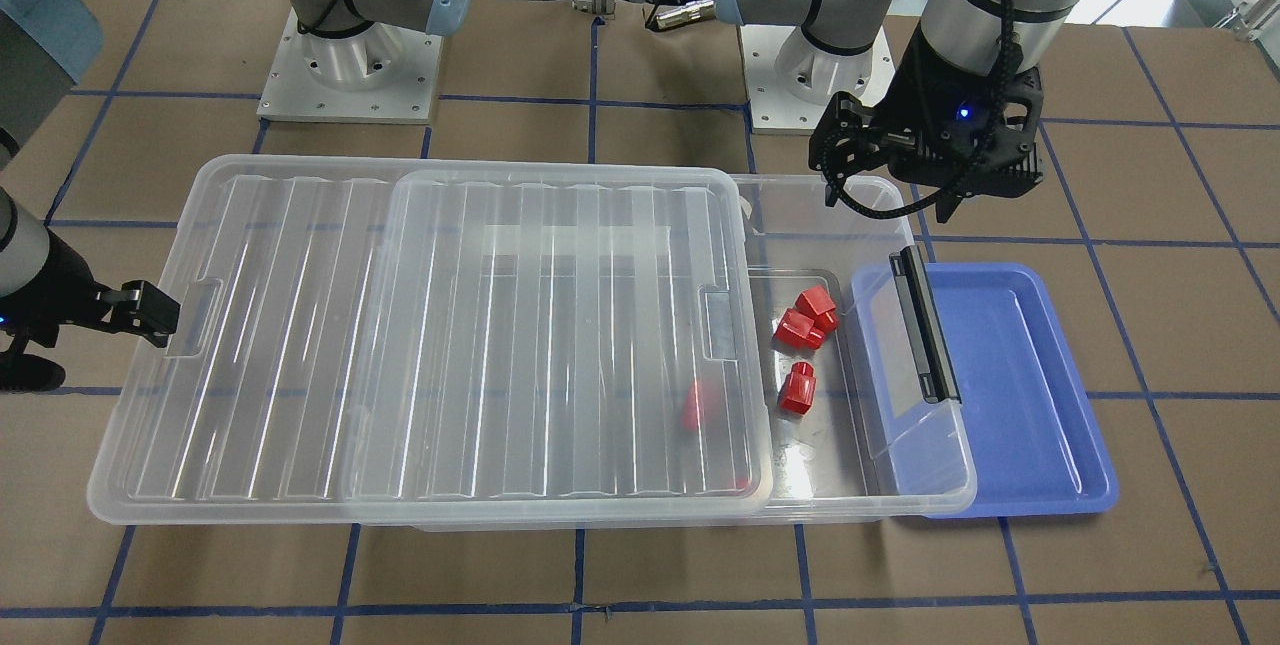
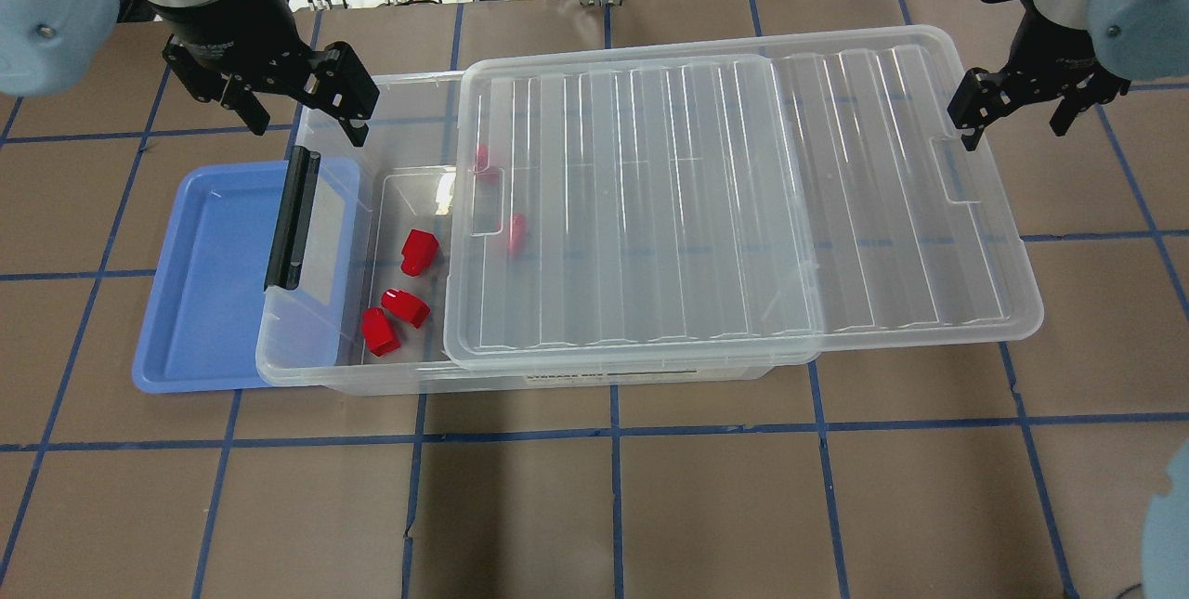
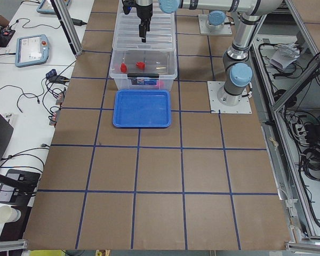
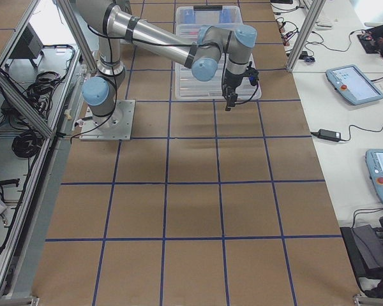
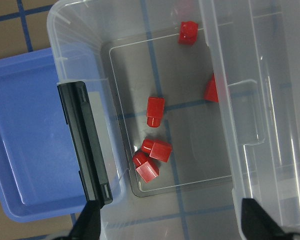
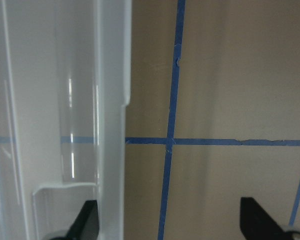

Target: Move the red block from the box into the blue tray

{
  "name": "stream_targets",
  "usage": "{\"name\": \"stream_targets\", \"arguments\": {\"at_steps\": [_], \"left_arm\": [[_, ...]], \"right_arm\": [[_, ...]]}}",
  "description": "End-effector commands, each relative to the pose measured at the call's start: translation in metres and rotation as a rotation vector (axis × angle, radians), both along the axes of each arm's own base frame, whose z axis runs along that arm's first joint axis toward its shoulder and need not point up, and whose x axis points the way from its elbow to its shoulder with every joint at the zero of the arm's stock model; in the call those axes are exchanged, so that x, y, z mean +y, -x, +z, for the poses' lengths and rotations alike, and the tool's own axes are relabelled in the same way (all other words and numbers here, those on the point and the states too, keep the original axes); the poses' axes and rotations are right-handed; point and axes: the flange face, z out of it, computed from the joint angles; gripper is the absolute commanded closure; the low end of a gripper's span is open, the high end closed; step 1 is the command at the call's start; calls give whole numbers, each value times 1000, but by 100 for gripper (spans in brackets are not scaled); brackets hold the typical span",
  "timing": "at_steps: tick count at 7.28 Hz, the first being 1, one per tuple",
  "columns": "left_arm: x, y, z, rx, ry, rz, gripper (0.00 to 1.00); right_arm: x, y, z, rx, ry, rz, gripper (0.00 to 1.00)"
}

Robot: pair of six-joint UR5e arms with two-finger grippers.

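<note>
**Left gripper** (image 5: 172, 225): jaws wide apart and empty, poised above the uncovered end of the box (image 5: 80, 22). A lone block (image 5: 155, 111) lies below it on the box floor, about midway between the lines of the two fingers. Two more blocks (image 5: 154, 159) touch each other nearer the fingertips. The lid (image 2: 743, 209) covers others.

The tray (image 5: 25, 150) lies outboard of one finger, beyond the latch (image 5: 85, 145).

**Handling (judged):** the block is probably light, rigid and smooth, so it may slip. Close on the flat sides of the lone block's body, not on its round stud.

**Right gripper** (image 2: 1014, 121): jaws also apart, with the lid's rim just inside one finger.
</note>
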Motion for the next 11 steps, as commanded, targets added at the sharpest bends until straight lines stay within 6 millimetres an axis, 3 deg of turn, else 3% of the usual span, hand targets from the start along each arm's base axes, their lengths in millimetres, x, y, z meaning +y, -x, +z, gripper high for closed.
{"name": "stream_targets", "arguments": {"at_steps": [1, 3, 6, 11], "left_arm": [[-11, 3, -42, 13, -88, 8, 0], [-27, 30, -107, 67, -42, -37, 0], [-33, 27, -167, 56, -68, -36, 0], [-34, 14, -198, 70, -102, 13, 0]], "right_arm": [[0, 4, 0, 2, -5, 30, 0], [0, 7, 1, 30, -12, 34, 0], [2, 9, 0, 52, -20, 36, 0], [0, 12, -3, 69, -35, 79, 0]]}}
